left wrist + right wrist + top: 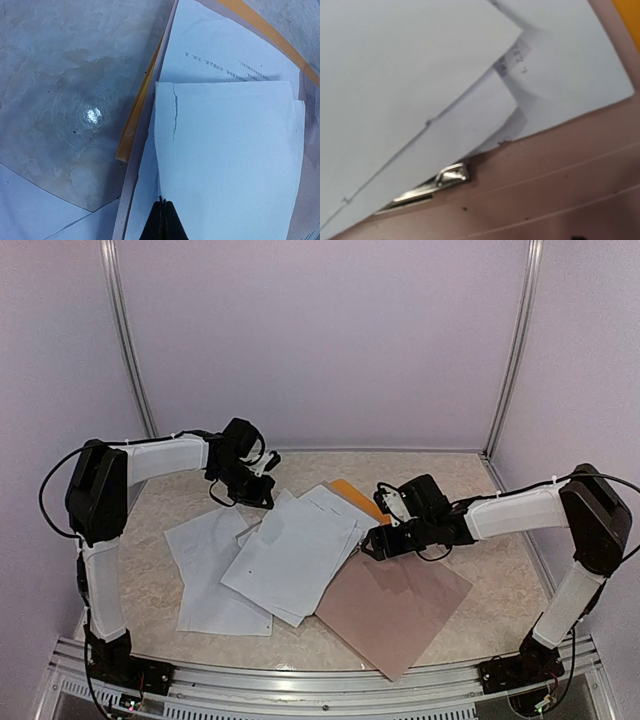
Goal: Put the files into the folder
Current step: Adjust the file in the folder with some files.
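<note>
Lilac walls (320, 340), metal posts (128, 340), marbled beige tabletop (500, 575), perhaps laminate.

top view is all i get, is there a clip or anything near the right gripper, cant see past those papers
Observer: Yes. The right wrist view shows a metal clip lying on the pinkish-brown board, partly tucked under the edge of the paper sheets.
Operator: ok and the paper by the left arm, any damage
Observer: The left wrist view shows a short tear running in from one edge of the uppermost sheet.
</note>
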You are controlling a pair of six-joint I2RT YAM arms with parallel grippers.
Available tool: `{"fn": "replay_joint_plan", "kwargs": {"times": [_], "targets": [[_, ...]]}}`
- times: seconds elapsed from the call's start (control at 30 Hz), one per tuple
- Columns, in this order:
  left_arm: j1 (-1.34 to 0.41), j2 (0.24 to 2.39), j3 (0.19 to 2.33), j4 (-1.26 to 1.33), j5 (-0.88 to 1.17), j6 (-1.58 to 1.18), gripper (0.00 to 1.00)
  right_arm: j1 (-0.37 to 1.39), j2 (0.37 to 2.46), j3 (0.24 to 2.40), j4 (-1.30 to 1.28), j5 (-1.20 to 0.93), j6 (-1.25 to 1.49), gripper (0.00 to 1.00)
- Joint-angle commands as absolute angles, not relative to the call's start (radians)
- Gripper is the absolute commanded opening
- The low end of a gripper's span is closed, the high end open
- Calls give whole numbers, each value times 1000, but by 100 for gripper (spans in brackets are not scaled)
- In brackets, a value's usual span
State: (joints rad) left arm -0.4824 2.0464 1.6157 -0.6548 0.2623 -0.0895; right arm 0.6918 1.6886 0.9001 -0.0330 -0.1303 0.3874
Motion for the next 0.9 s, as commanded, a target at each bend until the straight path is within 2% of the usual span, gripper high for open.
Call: {"fn": "replay_joint_plan", "kwargs": {"times": [0.0,0.47,0.87], "targets": [[-488,2039,1644,-682,289,31,0,699,1657,902,-59,-83,397,76],[-510,2059,1670,-740,248,201,0,681,1690,992,-65,-87,376,77],[-523,2074,1695,-768,182,283,0,645,1842,1076,18,-253,409,70]]}}
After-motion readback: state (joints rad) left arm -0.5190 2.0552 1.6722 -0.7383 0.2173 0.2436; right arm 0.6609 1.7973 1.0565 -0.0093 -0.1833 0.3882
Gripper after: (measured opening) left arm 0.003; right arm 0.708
